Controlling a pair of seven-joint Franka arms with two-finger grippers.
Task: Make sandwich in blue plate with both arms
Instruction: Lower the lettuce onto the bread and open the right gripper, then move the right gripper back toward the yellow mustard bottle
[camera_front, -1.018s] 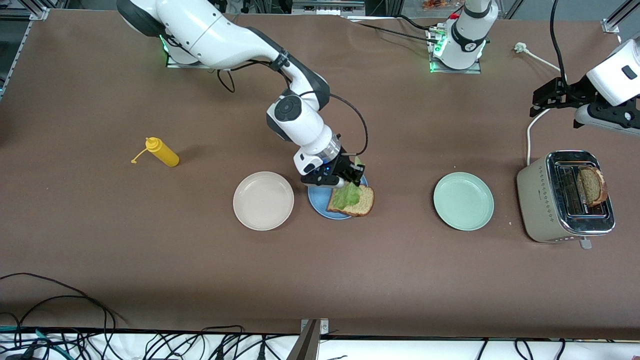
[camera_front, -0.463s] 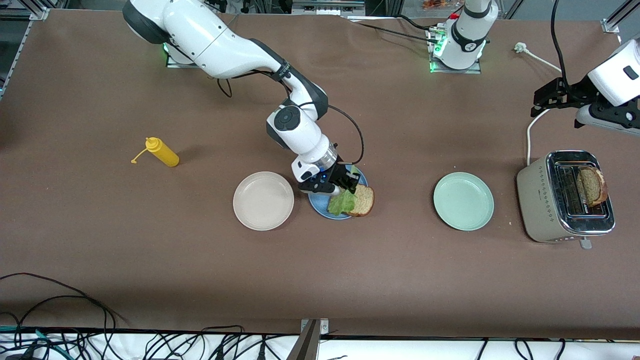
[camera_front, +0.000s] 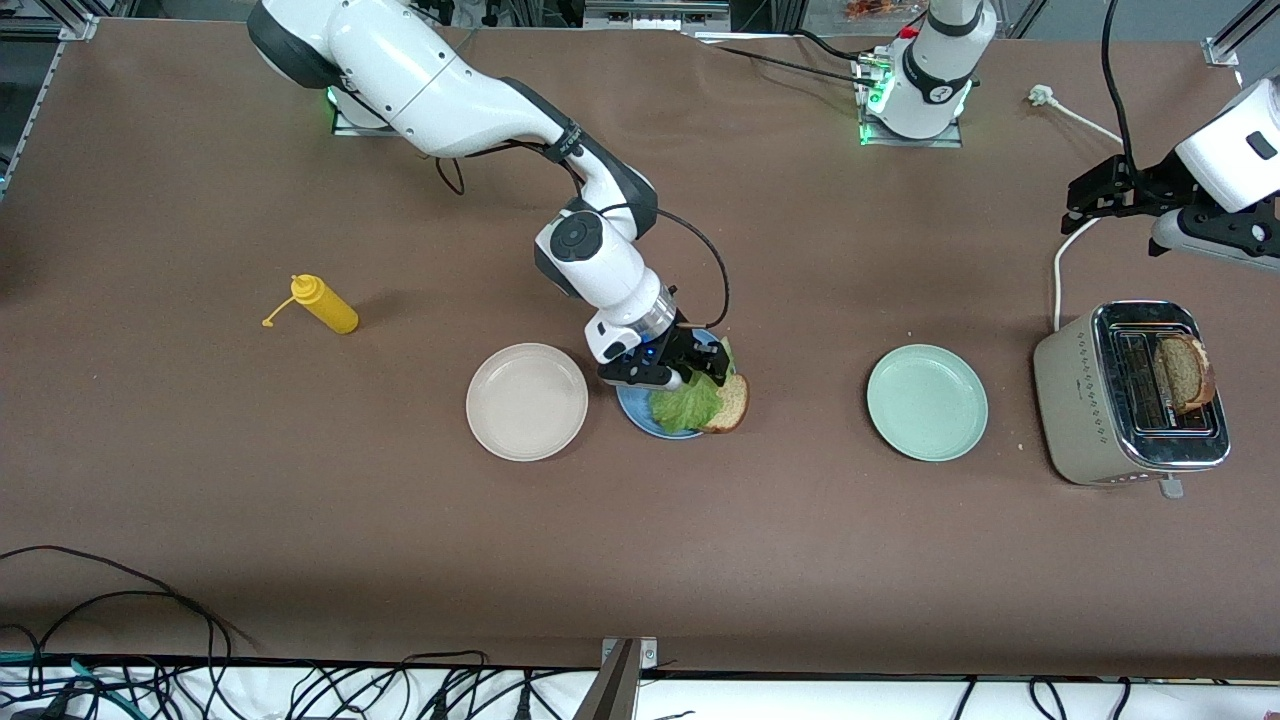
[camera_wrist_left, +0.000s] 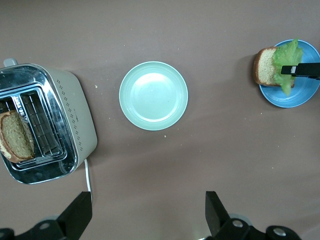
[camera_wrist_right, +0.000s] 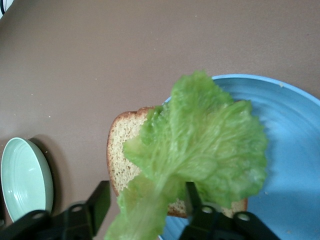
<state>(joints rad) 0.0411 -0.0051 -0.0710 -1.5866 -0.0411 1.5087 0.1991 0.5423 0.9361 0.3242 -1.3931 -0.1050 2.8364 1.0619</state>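
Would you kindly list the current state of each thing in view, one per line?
Lettuce leaf: draped over the bread slice, between the right fingers.
Bread slice: flat, overhanging the blue plate.
Toaster: a second slice upright in one slot.
Mint-green plate: empty.
Beige plate: empty.
Yellow bottle: lying down.
Right gripper: open, over the blue plate.
Left gripper: open, waiting above the table.

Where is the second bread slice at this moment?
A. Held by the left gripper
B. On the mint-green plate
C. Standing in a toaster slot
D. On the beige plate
C: the second bread slice stands in a slot of the toaster, while the mint-green plate and beige plate hold nothing.
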